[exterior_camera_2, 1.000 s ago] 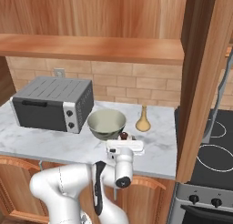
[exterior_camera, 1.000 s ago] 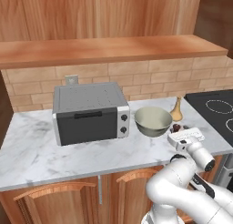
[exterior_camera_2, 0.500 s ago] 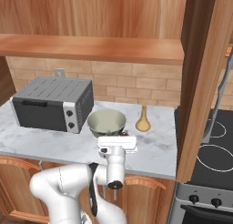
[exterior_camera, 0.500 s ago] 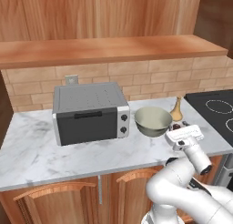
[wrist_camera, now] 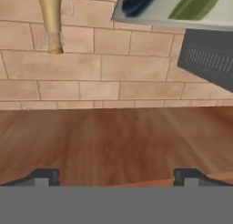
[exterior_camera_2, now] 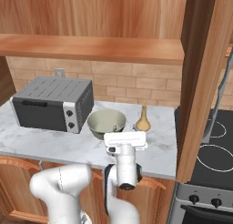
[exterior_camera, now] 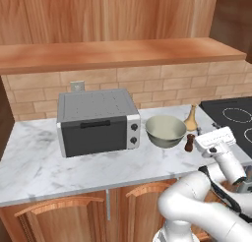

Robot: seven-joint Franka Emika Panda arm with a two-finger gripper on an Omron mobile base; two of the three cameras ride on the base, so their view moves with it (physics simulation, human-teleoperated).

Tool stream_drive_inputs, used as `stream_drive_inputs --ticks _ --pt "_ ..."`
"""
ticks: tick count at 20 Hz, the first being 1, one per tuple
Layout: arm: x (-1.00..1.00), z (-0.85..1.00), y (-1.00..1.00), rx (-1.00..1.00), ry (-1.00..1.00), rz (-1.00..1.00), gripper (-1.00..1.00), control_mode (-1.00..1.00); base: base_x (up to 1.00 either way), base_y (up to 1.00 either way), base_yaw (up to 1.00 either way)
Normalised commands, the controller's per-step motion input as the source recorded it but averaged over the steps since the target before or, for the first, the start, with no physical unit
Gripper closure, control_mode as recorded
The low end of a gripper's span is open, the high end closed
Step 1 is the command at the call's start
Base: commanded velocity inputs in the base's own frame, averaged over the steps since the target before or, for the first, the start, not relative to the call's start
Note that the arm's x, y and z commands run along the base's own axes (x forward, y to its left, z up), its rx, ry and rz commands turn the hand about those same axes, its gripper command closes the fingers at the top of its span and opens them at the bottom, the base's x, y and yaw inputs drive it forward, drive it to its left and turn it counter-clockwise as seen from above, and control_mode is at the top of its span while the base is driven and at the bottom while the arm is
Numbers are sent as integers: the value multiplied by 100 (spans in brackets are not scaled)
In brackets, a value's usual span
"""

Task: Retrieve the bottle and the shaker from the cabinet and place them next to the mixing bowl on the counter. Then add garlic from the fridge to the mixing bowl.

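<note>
Beside the mixing bowl (exterior_camera: 165,130) on the worktop (exterior_camera: 44,162) we already count two of the task's things: the bottle (exterior_camera: 191,119), tan and long-necked, stands just behind the bowl toward the stove (exterior_camera: 235,116), and the shaker (exterior_camera: 189,142), small and dark, stands just in front of the bottle, near the bowl's stove-side rim. From the right base camera we see the bottle (exterior_camera_2: 143,119) upright just beside the bowl (exterior_camera_2: 106,123), while the shaker is hidden there behind the arm's hand. So we judge the first half of the task done, as far as these views let us tell. Our claw (wrist_camera: 116,175) hangs at the worktop's front edge, on the stove side of the bowl, with its jaws spread wide and nothing between them; the hand camera, rolled over, looks past the two tips at the brick wall (wrist_camera: 104,68) and the wooden shelf (wrist_camera: 113,141). What we still owe is the garlic: we see none in the bowl, and the fridge is outside these views, so we judge that the base must drive there, and the fetching and dropping in are all still ahead. The toaster oven (exterior_camera: 96,120) sits on the far side of the bowl from the stove and plays no part.
</note>
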Motion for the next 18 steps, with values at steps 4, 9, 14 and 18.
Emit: stream_drive_inputs --ticks 4,9,14,18 --pt "-44 72 -71 -16 -3 3 -100 -100 0 0 0" --pt "-24 62 -51 -31 -5 2 -100 -100 0 0 0" --pt "-13 33 -15 -49 16 0 -100 -100 0 0 0" --pt "-2 18 0 -69 23 0 -100 -100 0 0 0"
